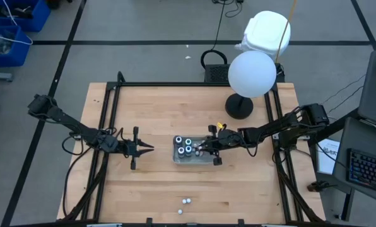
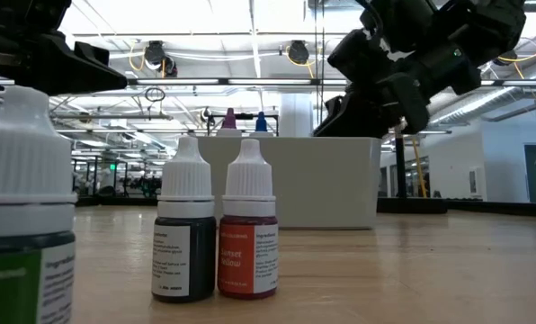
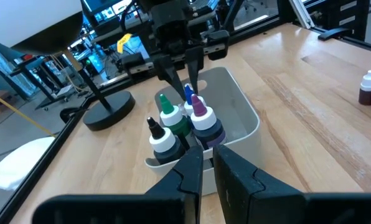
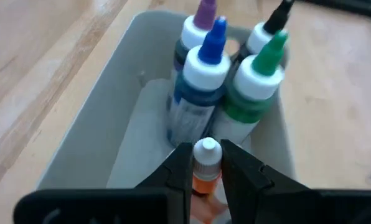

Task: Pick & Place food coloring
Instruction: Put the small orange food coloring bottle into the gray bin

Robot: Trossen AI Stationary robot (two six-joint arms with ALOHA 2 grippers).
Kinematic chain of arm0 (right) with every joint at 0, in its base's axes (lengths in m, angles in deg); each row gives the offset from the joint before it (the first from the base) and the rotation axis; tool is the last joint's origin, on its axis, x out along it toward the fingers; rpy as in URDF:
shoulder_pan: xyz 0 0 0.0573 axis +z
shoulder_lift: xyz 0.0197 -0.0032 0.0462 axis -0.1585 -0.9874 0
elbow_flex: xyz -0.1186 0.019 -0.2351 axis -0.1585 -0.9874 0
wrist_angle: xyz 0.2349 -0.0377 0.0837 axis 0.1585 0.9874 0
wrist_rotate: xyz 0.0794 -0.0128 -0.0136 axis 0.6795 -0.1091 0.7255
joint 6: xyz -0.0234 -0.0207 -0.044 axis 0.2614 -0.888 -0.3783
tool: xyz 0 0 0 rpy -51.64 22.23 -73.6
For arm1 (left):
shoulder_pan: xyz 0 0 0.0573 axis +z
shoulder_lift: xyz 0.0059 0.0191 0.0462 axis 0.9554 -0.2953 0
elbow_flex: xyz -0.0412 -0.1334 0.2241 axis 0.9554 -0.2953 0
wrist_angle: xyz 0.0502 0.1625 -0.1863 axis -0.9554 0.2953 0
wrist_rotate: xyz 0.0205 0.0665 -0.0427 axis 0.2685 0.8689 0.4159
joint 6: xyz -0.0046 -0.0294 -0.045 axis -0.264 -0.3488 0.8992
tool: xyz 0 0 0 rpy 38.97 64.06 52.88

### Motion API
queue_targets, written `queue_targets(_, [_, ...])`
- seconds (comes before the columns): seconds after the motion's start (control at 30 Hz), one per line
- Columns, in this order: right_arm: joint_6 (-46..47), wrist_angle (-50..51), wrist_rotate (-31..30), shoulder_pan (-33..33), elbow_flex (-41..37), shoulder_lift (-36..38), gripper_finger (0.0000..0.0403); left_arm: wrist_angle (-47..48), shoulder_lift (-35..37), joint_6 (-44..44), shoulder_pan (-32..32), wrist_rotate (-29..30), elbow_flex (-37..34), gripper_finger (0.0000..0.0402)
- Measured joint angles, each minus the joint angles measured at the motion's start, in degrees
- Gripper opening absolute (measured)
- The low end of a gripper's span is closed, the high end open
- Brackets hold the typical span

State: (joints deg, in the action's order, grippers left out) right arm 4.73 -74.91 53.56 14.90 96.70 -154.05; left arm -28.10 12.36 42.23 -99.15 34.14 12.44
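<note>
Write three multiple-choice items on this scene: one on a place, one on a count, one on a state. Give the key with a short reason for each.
1. Where is the right gripper?
A. over the grey tray
B. beside the black lamp base
C. at the table's near edge

2. How many tall bottles with coloured tips stand in the tray?
A. two
B. four
C. six

3. What is the right gripper doing?
A. standing wide open with nothing in it
B. shut on a small orange bottle
C. shut on the tray's wall

Key: 1 A, the high view shows it at the tray's right end. 2 B, purple, blue, black and green tips show in the right wrist view. 3 B, the right wrist view shows a white-capped orange bottle between its fingers.
</note>
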Motion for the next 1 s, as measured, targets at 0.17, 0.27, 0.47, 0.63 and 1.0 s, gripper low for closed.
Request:
queue_targets(0.17, [-3.1,-1.1,-4.5,-0.7,0.2,1.0,0.0054,0.2,0.0,0.0,0.0,0.0,0.0,0.0047])
queue_targets(0.27, [-2.9,-1.9,-4.3,-1.8,0.2,0.9,0.0054,0.3,0.0,-0.2,0.0,0.0,0.0,0.0047])
queue_targets(0.47, [-2.9,-2.7,-3.3,-3.0,0.3,0.8,0.0054,0.3,0.0,-0.4,0.0,0.0,0.0,0.0047])
queue_targets(0.63, [-2.3,-3.4,-1.3,-3.5,0.3,-0.5,0.0054,0.3,0.0,-1.6,0.0,0.0,0.0,0.0047])
queue_targets(1.0, [-0.6,-6.4,-1.2,-3.5,0.3,-5.1,0.0054,0.3,0.0,-1.6,0.0,0.0,0.0,0.0047])
